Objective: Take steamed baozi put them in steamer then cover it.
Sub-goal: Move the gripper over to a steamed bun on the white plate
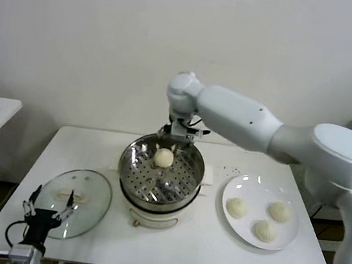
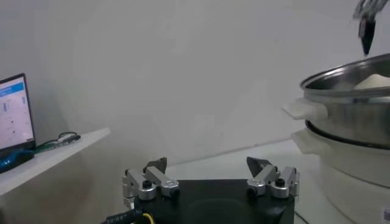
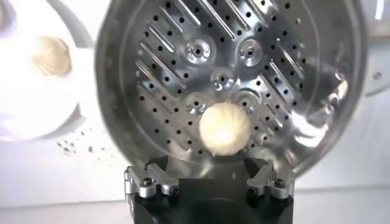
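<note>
White table against plain white wall. Shiny perforated stainless-steel steamer basket on white pot base at centre; one cream-white round dough bun on its floor, far side. Right gripper above far rim, jaws spread, empty. Three buns on flat white plate. Clear glass lid near table's left side; left gripper beside it, jaws apart.

I see the white counter carrying the steamer at centre, the glass cover lying flat to its left, and a white plate to its right.
</note>
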